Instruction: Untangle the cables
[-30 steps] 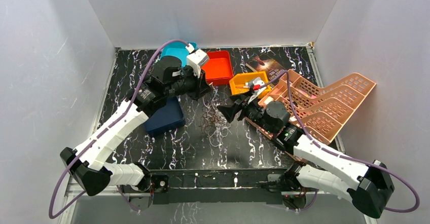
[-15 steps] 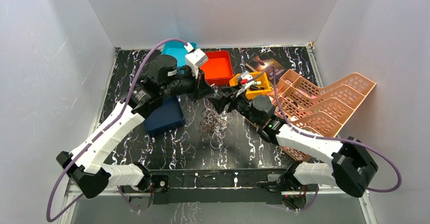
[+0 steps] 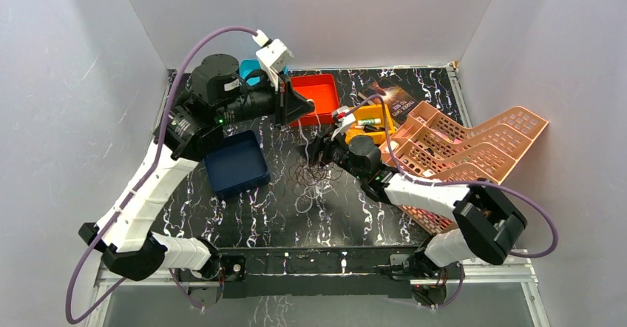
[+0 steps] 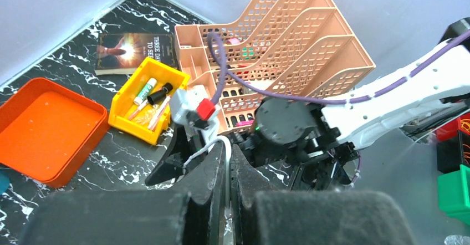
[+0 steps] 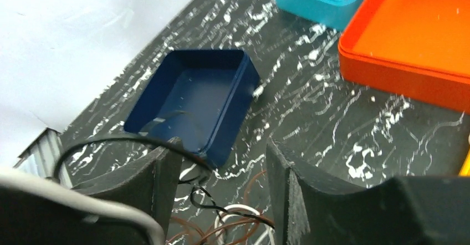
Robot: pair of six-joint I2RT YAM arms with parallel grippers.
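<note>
Two grippers met over one tangle. Above and to the right of the navy tray (image 3: pixel 236 166), our left gripper (image 4: pixel 228 157) was pressed shut, pinching a white strand (image 4: pixel 220 139). The cables (image 3: pixel 304 179) lay heaped just right of the tray. Farther right, our right gripper (image 5: pixel 221 162) straddled the heap, jaws spread. We judged it should close on one loop only, then draw away gently.

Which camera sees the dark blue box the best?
The right wrist view: the dark blue box fills much of the picture, nearly whole, with its inside showing. The top view shows the box whole but small. The left wrist view misses it.
</note>
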